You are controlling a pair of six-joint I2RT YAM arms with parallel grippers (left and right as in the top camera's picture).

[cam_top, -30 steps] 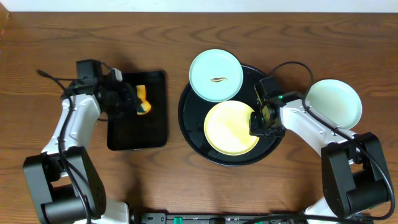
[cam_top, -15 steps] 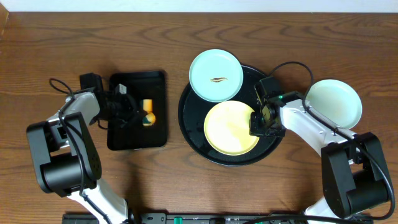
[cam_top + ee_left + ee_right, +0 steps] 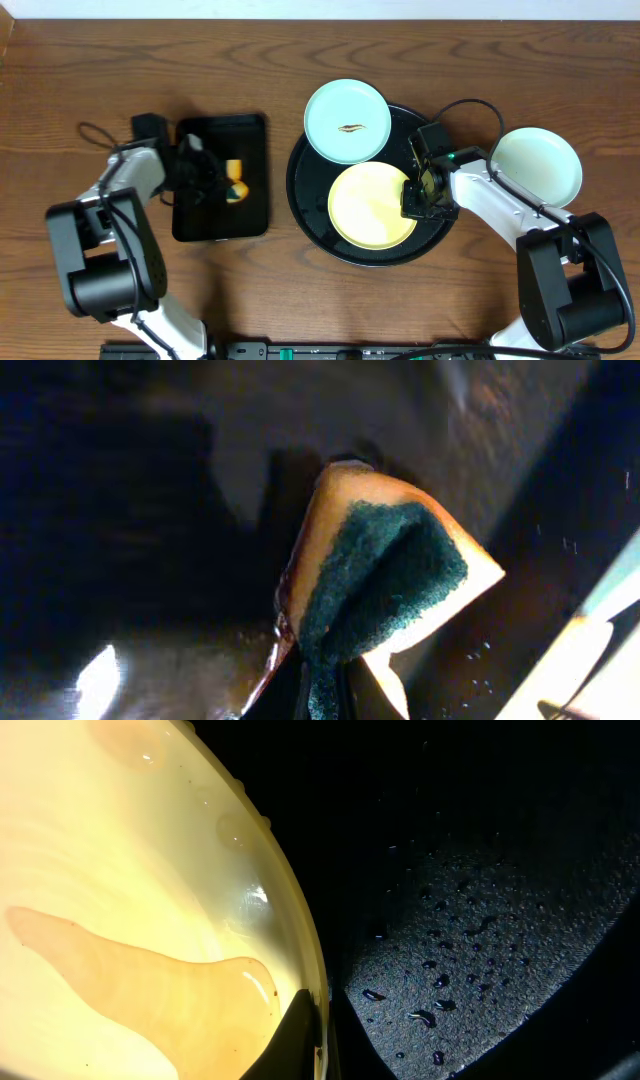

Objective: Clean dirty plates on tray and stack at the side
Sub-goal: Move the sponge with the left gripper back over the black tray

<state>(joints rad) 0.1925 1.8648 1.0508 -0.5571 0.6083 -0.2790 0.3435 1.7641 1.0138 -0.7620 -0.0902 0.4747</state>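
Observation:
The round black tray (image 3: 305, 200) holds a pale yellow plate (image 3: 368, 206) and a mint-blue plate (image 3: 347, 120) with a brown smear, which overhangs its far rim. A second mint-blue plate (image 3: 536, 165) lies on the table to the right. My right gripper (image 3: 417, 193) is shut on the yellow plate's right rim; the right wrist view shows the wet plate (image 3: 130, 910) and the wet tray floor (image 3: 480, 970). My left gripper (image 3: 215, 178) is shut on a yellow sponge with a green scrub face (image 3: 385, 575), over the rectangular black tray (image 3: 255, 140).
The sponge (image 3: 234, 177) sits low inside the rectangular black tray, left of the round tray. Cables trail from both arms over the wooden table (image 3: 120, 60). The right arm lies between the round tray and the right plate.
My left arm swung its wrist down and lowered the sponge from the rectangular tray's upper part toward its middle. The right arm and the plates have not moved.

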